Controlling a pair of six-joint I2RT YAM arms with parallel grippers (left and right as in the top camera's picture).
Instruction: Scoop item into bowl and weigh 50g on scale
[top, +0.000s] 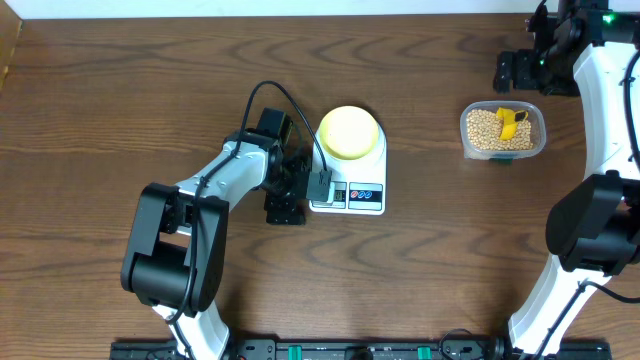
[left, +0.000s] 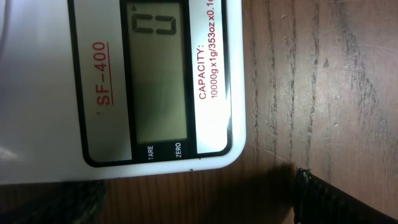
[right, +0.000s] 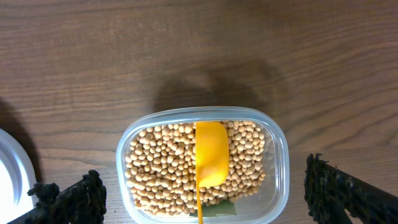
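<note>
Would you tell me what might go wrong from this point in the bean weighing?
1. The left tool sits close to the front corner of the white flat kitchen scale, whose display reads zero; a nudge could shift it.
2. The yellow plastic scoop lies on small tan beans in the clear plastic tub; a grab by the open right tool could spill them.

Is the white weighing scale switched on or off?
On: the flat white kitchen scale has its grey display showing a zero in the left wrist view.
</note>
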